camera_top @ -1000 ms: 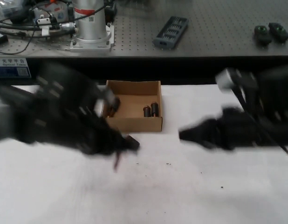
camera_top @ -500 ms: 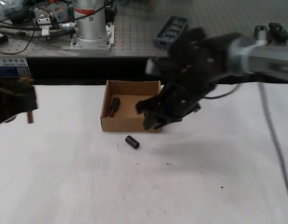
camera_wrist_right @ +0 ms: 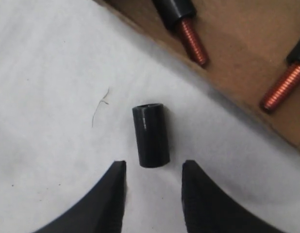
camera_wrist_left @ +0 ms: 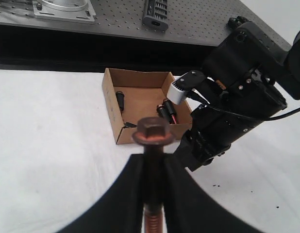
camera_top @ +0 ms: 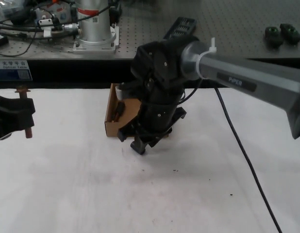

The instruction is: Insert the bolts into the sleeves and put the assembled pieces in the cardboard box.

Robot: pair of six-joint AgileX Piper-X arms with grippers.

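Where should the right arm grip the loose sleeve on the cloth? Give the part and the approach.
Probably its middle, from straight above, with the jaws closing across the curved sides. The sleeve lies flat on the cloth beside the box, and the open jaws stand either side of its end.
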